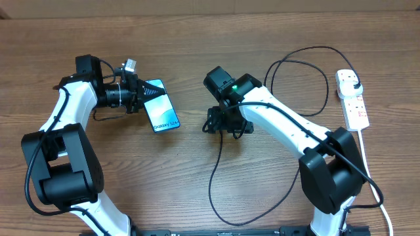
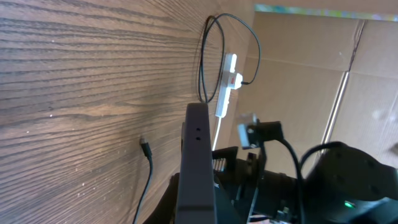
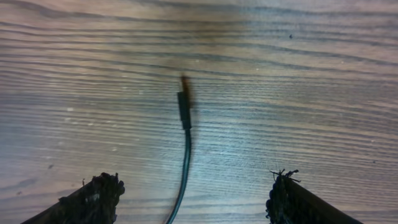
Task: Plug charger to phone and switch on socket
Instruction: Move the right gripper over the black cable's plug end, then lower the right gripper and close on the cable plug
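Observation:
The phone [image 1: 163, 107] shows its cyan screen with "Galaxy" text at centre left. My left gripper [image 1: 142, 93] is shut on the phone's far end. In the left wrist view the phone [image 2: 198, 155] appears edge-on, rising from between the jaws of the left gripper [image 2: 196, 213]. The charger [image 1: 211, 177], a thin black cable, loops across the table to a white plug in the socket [image 1: 355, 108], a white strip at the right. My right gripper [image 1: 227, 126] hovers open over the cable's free end. Its connector tip [image 3: 185, 102] lies ahead of the right gripper [image 3: 193, 182], between the spread fingers [image 3: 96, 198].
The socket's thick white cord [image 1: 371, 177] runs down the right side past the right arm's base. The charger cable coils in a loop [image 1: 298, 72] at the back right. The left wrist view also shows the cable tip [image 2: 144, 147] and the socket [image 2: 228, 84] further off.

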Action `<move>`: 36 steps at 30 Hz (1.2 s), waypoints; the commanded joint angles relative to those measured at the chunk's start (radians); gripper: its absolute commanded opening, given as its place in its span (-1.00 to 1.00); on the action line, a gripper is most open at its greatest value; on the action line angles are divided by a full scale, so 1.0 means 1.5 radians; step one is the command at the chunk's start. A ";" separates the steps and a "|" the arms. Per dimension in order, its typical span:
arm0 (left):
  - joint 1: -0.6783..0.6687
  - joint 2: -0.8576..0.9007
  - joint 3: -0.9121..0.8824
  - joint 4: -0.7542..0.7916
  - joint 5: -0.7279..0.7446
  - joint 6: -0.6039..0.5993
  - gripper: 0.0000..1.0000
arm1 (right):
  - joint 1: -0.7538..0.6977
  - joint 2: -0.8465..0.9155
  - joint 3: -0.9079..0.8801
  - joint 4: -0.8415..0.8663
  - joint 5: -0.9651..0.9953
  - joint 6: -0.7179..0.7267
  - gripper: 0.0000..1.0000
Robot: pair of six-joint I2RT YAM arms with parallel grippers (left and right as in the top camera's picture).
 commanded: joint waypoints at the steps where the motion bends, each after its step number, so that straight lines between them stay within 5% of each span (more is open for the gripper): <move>1: -0.002 -0.013 0.003 0.000 0.047 0.012 -0.91 | -0.002 -0.005 0.018 0.002 0.001 -0.001 0.64; 36: -0.002 -0.013 0.003 -0.004 0.047 0.020 -0.92 | 0.041 0.109 0.016 0.051 0.017 -0.001 0.62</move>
